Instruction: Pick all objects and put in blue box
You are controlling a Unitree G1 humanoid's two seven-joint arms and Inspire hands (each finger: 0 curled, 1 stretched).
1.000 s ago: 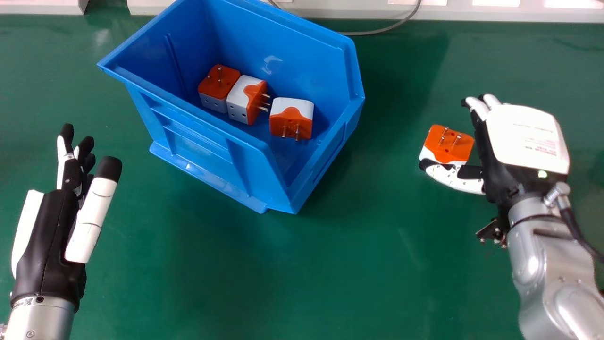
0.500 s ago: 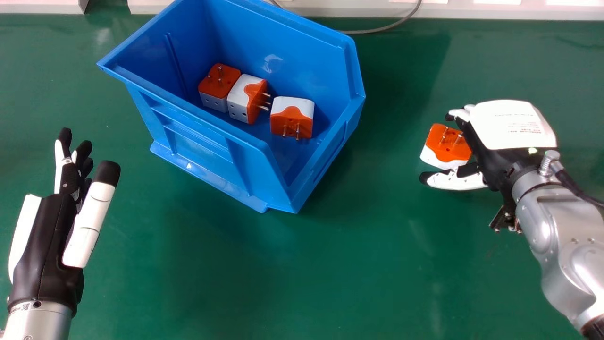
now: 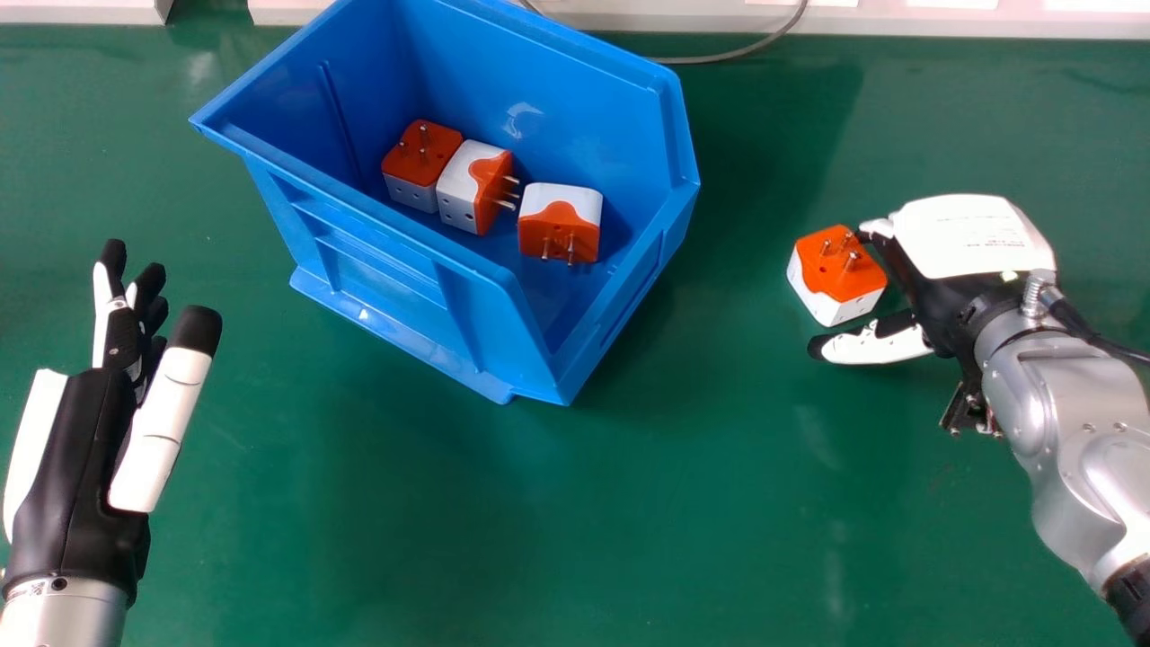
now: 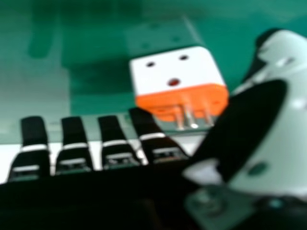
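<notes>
turned since the earlier frame: orange-and-white cube plug adapter (image 3: 828, 277), on green table (image 3: 647, 503), three o'clock of blue plastic box (image 3: 395, 261). our right hand (image 3: 970, 235) beside it, fingers uncurled; left hand (image 3: 81, 440) relaxed, eight o'clock. pick-up step, we judge; next, pinch squarely.

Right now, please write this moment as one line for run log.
right hand: open, beside one plug on table | blue box: three plugs inside | left hand: open

The storage bin (image 3: 400, 280) is showing smooth, glossy plastic; at its three o'clock, a plug adapter (image 3: 827, 277) is showing metal pins (image 3: 851, 261).
</notes>
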